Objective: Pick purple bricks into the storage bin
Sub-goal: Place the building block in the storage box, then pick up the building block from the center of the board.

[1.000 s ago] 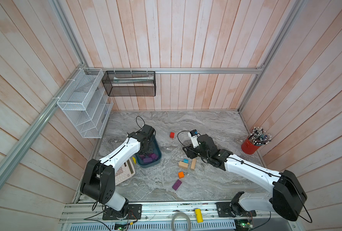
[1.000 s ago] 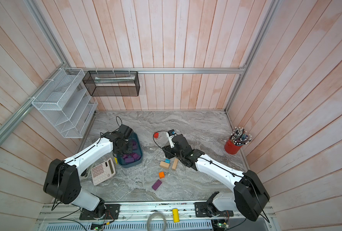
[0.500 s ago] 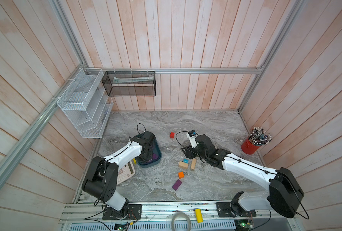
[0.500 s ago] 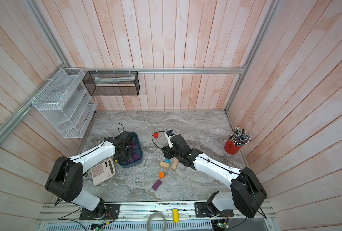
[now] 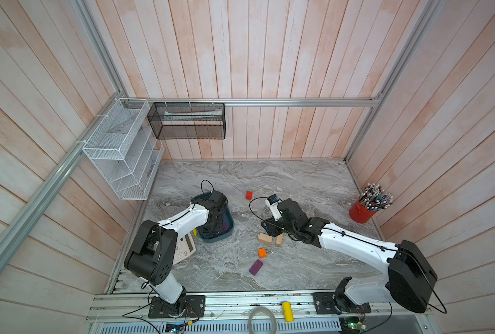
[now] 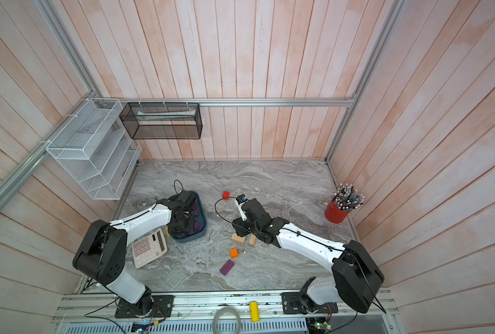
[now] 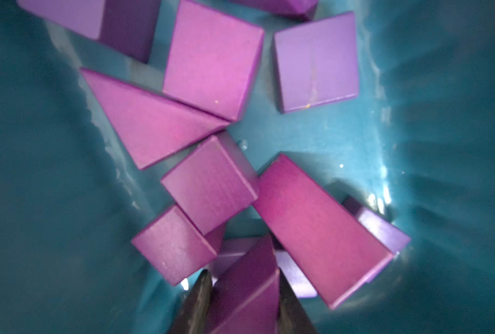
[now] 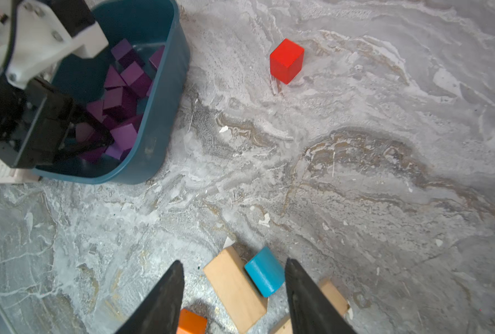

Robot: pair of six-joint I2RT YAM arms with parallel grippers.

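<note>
Inside the storage bin [image 8: 168, 110], the left gripper [image 7: 243, 274] has sunk lower over the last second. Its wrist now sits down between the walls instead of above the rim, and its jaws press on either side of a carried brick [image 7: 249, 292], grasping it. Whether that clasp is starting to loosen cannot be read from the wrist view. Directly ahead of the gripper and just below it, the other purple bricks [image 7: 211, 185] lie jumbled on the teal floor, some touching, one wedge among them. This looks like the point of delivery, so what remains for this arm is to let go and lift clear. The right gripper [image 8: 234, 261] has barely shifted. It hovers with jaws spread and empty above the tan blocks [image 8: 234, 292] and the blue block [image 8: 265, 273], none of which belong in the bin. One loose purple brick [image 5: 256, 267] has not moved. It lies on the marble behind the right gripper, toward the robot's base and past the orange cube [image 5: 262, 253], well apart from both grippers and likely the next target.
</note>
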